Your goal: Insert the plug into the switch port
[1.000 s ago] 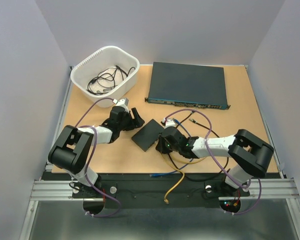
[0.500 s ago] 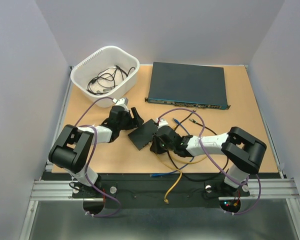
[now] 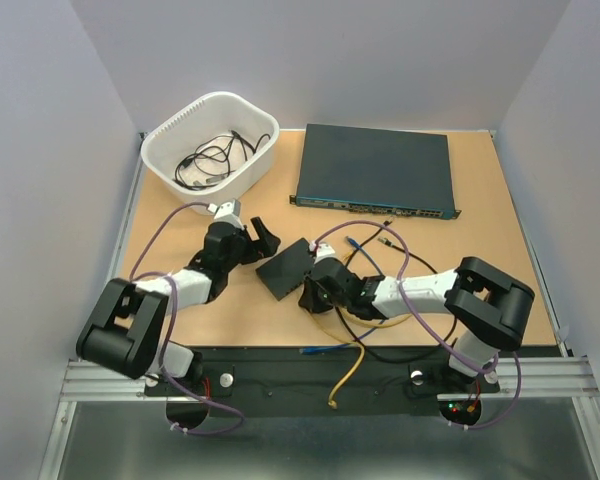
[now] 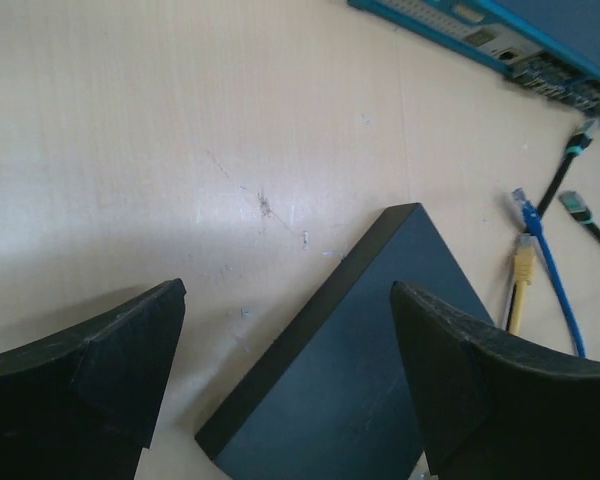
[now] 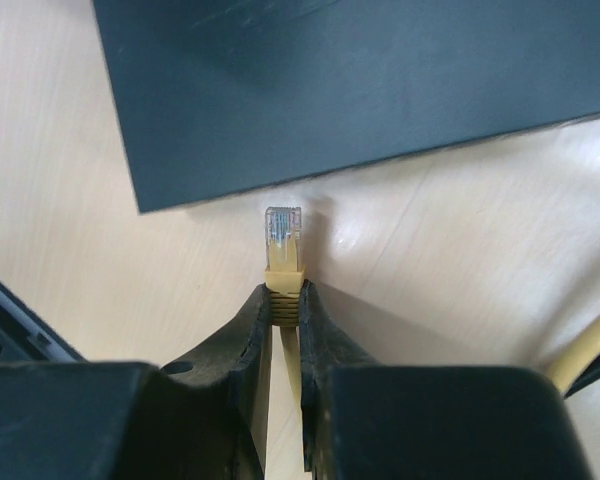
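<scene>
When held against the overhead view of a second ago, shows two small shifts. At upper left, nothing new: same white tub (image 3: 212, 97) with its tangle of leads (image 3: 210, 158).

At centre left, finds the left gripper (image 3: 263, 243) (image 4: 288, 292) drawn back a little leftward, arm base swung round, fingers spread wide with nothing between them. Hangs by the upper left end of the small black box (image 3: 285, 268) (image 4: 360, 380), with that box's corner lying in the gap ahead of the fingers, untouched.

Near centre, puts the box a touch further left than then.

Just right of it, finds the right gripper (image 3: 310, 293) (image 5: 285, 295) moved in leftward, clamped on the yellow boot of the plug (image 5: 283, 235), clear tip pointing up the frame at the box's lower edge. Leaves only a thin strip of table (image 5: 430, 250) between tip and edge: near, not touching. Cannot make out the socket itself in any view.

Further right, loose cable ends (image 3: 383, 240), and at upper right the big dark unit (image 3: 375, 168), touched by neither arm.

Reads as an approach nearly closed, insertion not yet begun. Calls next for lining the tip up with the unseen socket, and probably for bracing the box from the left, since so light a box could slide under a push.
</scene>
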